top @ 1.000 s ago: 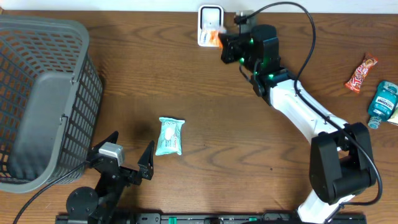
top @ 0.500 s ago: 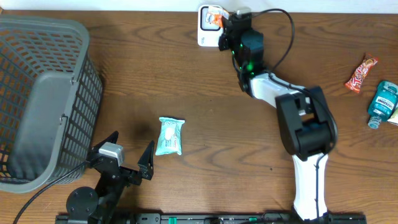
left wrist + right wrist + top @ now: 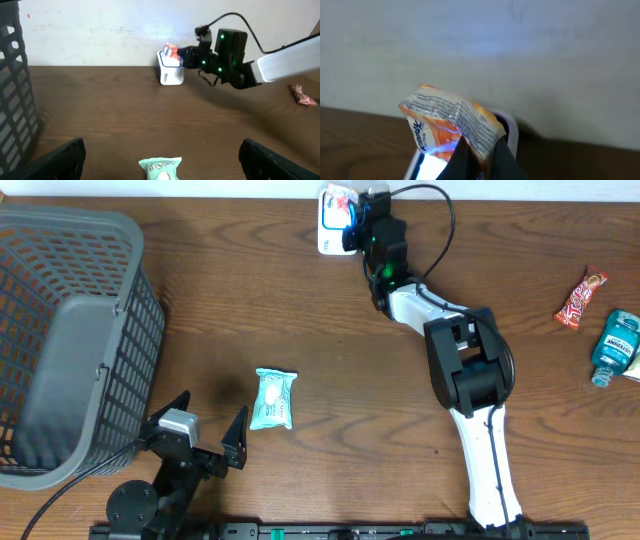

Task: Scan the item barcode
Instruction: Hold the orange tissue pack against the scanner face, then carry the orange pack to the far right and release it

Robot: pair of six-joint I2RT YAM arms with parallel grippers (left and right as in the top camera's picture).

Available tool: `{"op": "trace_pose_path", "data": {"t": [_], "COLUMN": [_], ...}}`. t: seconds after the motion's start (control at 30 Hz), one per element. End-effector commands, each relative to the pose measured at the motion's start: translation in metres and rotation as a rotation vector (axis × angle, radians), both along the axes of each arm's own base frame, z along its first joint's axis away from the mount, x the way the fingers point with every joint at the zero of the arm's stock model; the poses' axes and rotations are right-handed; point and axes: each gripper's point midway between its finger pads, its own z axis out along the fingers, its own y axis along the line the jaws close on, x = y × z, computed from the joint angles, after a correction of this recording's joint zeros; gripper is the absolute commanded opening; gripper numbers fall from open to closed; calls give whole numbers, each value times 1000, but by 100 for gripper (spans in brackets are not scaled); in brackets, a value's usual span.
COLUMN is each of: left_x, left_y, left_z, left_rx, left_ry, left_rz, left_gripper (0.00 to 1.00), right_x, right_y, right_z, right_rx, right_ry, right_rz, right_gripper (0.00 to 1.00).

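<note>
Brown wood-grain table (image 3: 300, 320) runs out to a pale wall, and we place everything from the white box-shaped barcode scanner (image 3: 329, 236) standing at its far edge.

Farthest from the scanner, at the near edge, our left gripper (image 3: 213, 410) hovers with its black fingers spread as wide as they go and nothing between them. Just scanner-ward of it lies a teal-and-white soft tissue packet (image 3: 272, 398), flat on the wood and apart from the fingers.

Well to the left of the scanner stands a grey plastic lattice basket (image 3: 125, 232). Well to the scanner's right, by the table's side edge, we see a red-and-orange candy wrapper (image 3: 581, 297) and, just nearer than it, a blue-green plastic bottle (image 3: 614, 348) lying down.

At the scanner itself, our right gripper (image 3: 354, 224) is pinched tight on an orange-and-white crinkled plastic packet (image 3: 455, 117). It holds the packet just above the scanner's top, tilted, with a bluish glow on the packet's lower face.
</note>
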Motion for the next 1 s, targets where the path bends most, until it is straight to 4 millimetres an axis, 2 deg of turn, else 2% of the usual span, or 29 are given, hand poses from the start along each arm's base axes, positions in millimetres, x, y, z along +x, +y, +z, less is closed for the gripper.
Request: {"op": "trace_pose_path", "data": {"t": [0.0,0.13,0.2,0.23,0.33,0.43,0.5,0.53,0.57,0.63,0.7,0.9,0.97], "left_x": [-1,-1,-1,-1,-1,-1,-1,-1,-1,-1,-1,-1,-1], "left_y": [-3,-3,-3,-3,-3,-3,-3,-3,-3,-3,-3,-3,-3], "left_z": [1,1,1,1,1,1,1,1,1,1,1,1,1], "left_rx": [-14,-14,-14,-14,-14,-14,-14,-14,-14,-14,-14,-14,-14], "left_ry": [1,1,1,1,1,1,1,1,1,1,1,1,1], "left_rz": [-15,-15,-15,-15,-15,-15,-15,-15,-15,-15,-15,-15,-15], "left_gripper": [98,98,98,98,98,98,98,98,98,98,98,98,98], "right_x": [4,0,-3,-5,-17,-41,-69,-79,-105,-133,-183,-265,-287], "right_y": [1,-4,-19,-31,-84,-151,-206,-225,-267,-306,-364,-467,-491], "right_z": [14,45,62,70,84,88,80,75,60,44,17,-25,-43], "right_rx": [-2,-10,-30,-45,-113,-211,-304,-335,-406,-441,-391,-232,-150], "right_ry": [-38,-16,31,63,183,317,451,499,623,753,941,1129,1168], "right_rz": [-6,-12,-49,-82,-245,-448,-595,-639,-729,-822,-984,-1242,-1274], "right_gripper": [1,1,1,1,1,1,1,1,1,1,1,1,4]}}
